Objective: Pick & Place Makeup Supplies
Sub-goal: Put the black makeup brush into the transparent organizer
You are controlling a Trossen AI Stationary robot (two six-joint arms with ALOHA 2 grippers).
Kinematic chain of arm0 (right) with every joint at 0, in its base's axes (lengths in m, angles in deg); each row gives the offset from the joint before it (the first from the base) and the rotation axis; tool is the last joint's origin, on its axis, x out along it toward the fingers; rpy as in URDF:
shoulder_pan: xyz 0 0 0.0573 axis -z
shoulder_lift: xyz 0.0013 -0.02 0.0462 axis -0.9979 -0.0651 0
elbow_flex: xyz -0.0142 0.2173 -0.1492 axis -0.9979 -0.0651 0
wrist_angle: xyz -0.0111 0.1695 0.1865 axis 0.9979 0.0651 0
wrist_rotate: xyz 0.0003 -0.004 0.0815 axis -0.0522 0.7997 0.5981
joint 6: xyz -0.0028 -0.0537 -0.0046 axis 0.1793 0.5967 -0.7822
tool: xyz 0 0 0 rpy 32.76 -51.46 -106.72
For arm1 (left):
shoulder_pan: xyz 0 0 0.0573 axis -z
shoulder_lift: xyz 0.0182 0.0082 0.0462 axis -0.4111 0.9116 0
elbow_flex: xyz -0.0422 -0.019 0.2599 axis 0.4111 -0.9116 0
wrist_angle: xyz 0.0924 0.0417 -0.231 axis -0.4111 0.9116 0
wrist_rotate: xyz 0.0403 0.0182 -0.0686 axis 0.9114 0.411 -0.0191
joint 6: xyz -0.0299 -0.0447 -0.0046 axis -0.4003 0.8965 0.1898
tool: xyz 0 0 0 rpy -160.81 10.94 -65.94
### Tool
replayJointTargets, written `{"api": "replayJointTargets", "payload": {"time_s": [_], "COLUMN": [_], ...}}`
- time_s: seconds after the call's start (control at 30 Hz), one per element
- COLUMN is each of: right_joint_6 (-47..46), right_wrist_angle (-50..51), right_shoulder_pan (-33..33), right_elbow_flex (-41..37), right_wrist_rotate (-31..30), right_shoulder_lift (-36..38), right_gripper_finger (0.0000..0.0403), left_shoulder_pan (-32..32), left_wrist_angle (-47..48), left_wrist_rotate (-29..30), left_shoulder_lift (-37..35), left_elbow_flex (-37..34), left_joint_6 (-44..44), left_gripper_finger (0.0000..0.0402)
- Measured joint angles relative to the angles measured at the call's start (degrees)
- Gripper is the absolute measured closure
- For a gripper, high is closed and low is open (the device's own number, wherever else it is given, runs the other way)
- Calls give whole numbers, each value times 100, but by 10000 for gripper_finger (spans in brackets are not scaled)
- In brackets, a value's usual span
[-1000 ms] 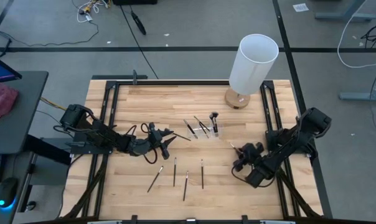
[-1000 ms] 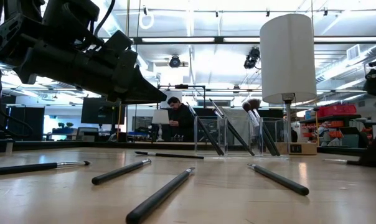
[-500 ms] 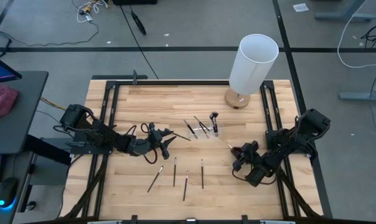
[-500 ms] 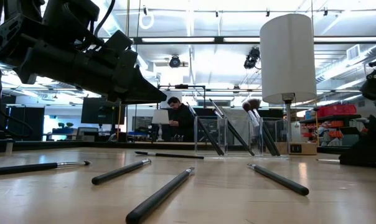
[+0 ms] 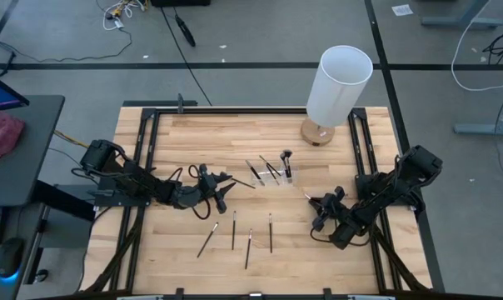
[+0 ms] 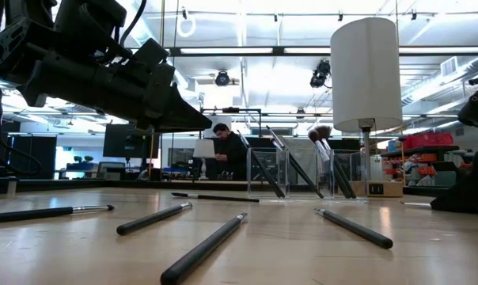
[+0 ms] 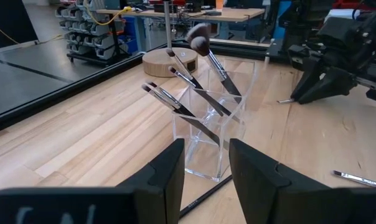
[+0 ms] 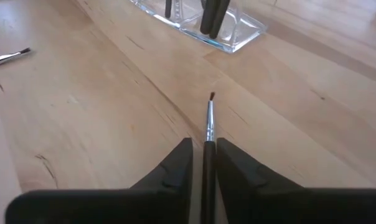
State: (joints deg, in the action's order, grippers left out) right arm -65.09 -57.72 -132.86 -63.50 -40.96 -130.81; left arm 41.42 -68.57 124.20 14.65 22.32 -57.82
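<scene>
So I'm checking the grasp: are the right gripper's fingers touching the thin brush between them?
Not yet. In the right wrist view, both fingers are around the brush's dark handle with a small gap.

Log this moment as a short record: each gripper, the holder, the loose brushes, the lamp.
left gripper: open, empty, above the table facing the clear holder
right gripper: fingers down at the table on either side of a thin brush, the brush between them
holder: clear plastic, several brushes leaning inside
loose brushes: four lying in a row on the table's near side, one more beside the holder
lamp: white cylinder, upright at the far edge
</scene>
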Motion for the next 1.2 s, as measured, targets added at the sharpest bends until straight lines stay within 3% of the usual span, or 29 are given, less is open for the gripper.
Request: {"api": "replayJointTargets", "payload": {"time_s": [0.47,0.97,1.2], "right_joint_6": [-107,-1372,-1342], "right_wrist_angle": [125,801,147], "right_shoulder_pan": [-380,-1163,-1139], "right_elbow_flex": [-68,-79,-411], "right_wrist_rotate": [-55,-138,-492], "right_shoulder_lift": [-20,-22,-111], "right_gripper_finger": [281,290,328], "left_shoulder_pan": [2,2,2], "left_wrist_angle": [0,-2,-1], "left_wrist_rotate": [0,0,-30], "left_shoulder_lift": [0,0,0], "left_elbow_flex": [0,0,0], "left_joint_6": [11,109,138], "left_gripper_finger": [273,273,273]}}
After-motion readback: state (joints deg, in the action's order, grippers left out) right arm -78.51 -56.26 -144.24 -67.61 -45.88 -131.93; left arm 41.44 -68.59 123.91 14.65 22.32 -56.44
